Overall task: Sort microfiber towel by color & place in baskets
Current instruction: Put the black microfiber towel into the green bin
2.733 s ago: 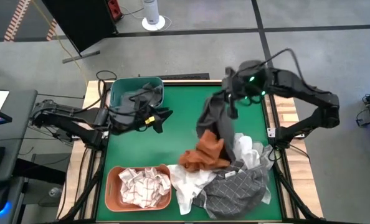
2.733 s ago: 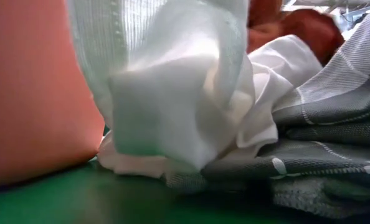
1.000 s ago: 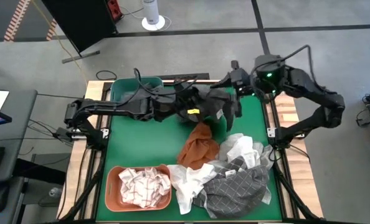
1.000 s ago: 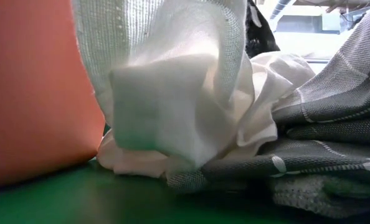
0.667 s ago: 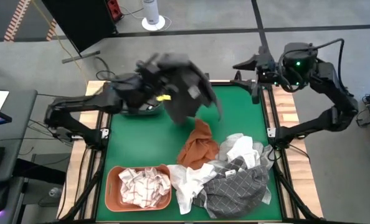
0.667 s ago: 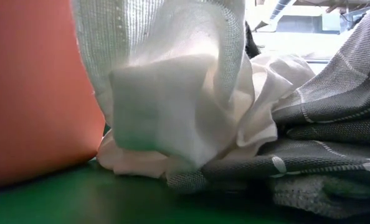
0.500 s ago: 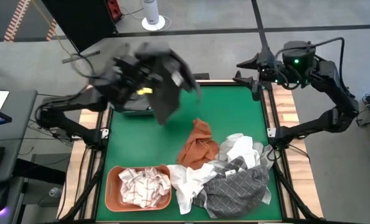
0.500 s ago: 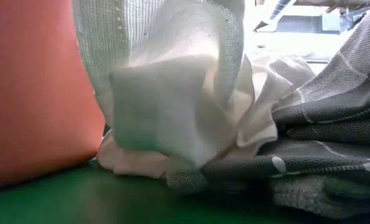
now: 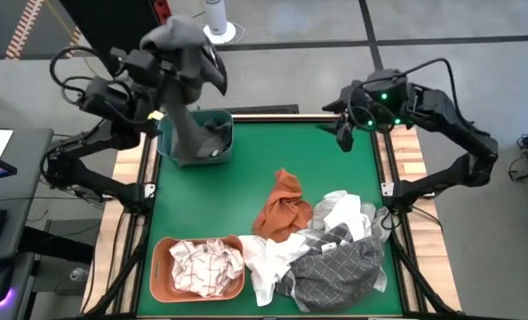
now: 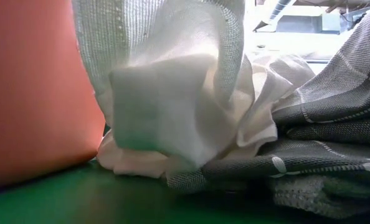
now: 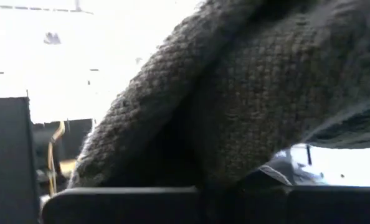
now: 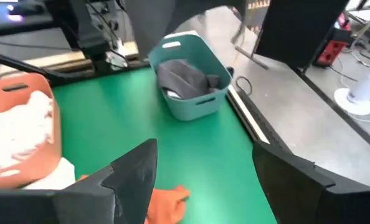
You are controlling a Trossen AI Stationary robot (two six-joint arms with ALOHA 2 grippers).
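Two baskets (image 9: 197, 151) (image 9: 162, 267), two arms, several towels (image 9: 284, 209).

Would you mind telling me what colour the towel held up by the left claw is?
Plain dark grey; the towel hangs over the teal basket, clearest in the high view.

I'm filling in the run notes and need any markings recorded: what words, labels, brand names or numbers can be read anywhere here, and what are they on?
None can be read in any view.
Teal basket: plain walls, no label showing.
Salmon basket: plain, no label.
Towels, including the dark grey towel hanging from the left tool and the grid-lined towel: weave and pattern, any tags visible too small to read.
Yellow mark on the left arm: too small to read.
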